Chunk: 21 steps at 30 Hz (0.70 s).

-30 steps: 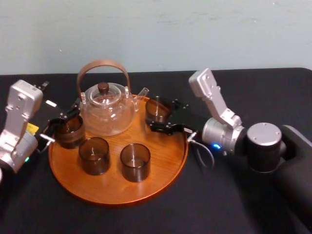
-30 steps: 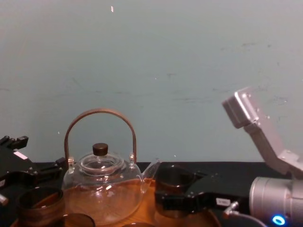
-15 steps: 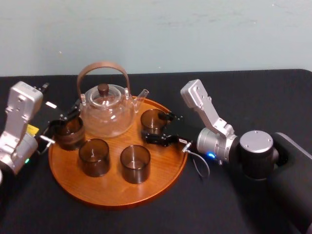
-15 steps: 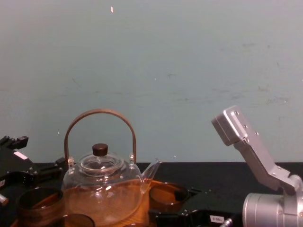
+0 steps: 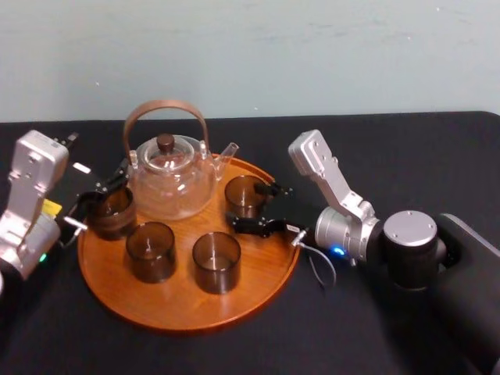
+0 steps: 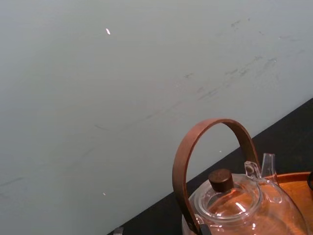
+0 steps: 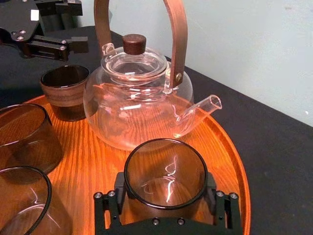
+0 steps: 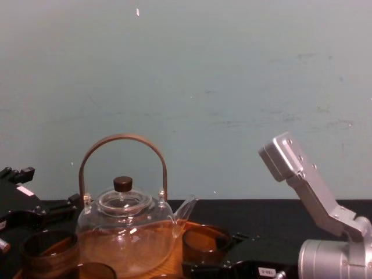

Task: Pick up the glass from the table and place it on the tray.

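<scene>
The black fingers of the right gripper stand parted on either side of the smoky glass. They hold nothing: in the head view the nearer finger shows clear of the wall, though the margin looks slim in the right wrist view. The glass stands upright on the round wooden tray, at about 2 o'clock from the tray's centre. It is just beside the spout of the clear teapot, which sits toward 12 o'clock. Another glass stands near, toward 6 o'clock. The right arm reaches in low over the black table from roughly 4 o'clock.

The glass looks thin-walled, so it is probably light, rigid, slick and easily chipped. The safest hold would be across its straight sides at mid-height, squeezed gently, never by the rim. With the glass apparently set down, any retreat should run straight back toward 4 o'clock, since a brushing finger could tip it against the spout.

At the tray's 9 o'clock edge, the left gripper hangs spread and empty.
</scene>
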Each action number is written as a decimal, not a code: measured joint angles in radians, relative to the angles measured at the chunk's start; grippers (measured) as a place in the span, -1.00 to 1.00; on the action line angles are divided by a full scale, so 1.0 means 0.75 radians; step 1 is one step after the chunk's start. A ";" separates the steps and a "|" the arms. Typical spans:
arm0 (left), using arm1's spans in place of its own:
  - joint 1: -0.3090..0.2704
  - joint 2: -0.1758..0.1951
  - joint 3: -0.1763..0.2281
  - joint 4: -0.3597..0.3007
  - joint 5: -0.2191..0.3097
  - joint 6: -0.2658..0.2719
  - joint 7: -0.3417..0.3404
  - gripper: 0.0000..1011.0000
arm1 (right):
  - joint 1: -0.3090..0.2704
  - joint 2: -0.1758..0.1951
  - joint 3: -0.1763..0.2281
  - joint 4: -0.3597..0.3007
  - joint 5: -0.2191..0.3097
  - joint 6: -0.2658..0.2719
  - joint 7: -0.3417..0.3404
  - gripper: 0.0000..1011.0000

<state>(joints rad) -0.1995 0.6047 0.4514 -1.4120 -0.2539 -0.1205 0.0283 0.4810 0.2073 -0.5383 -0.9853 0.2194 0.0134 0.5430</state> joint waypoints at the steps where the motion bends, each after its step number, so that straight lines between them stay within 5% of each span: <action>1: 0.000 0.000 0.000 0.000 0.000 0.000 0.000 0.98 | 0.000 0.000 0.000 0.000 0.000 0.000 0.000 0.92; 21: 0.000 0.000 0.000 0.000 0.000 0.000 0.000 0.98 | 0.001 0.000 0.003 0.000 0.003 0.000 -0.001 0.98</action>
<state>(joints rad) -0.1996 0.6047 0.4514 -1.4120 -0.2539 -0.1205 0.0283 0.4816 0.2076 -0.5364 -0.9856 0.2214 0.0131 0.5420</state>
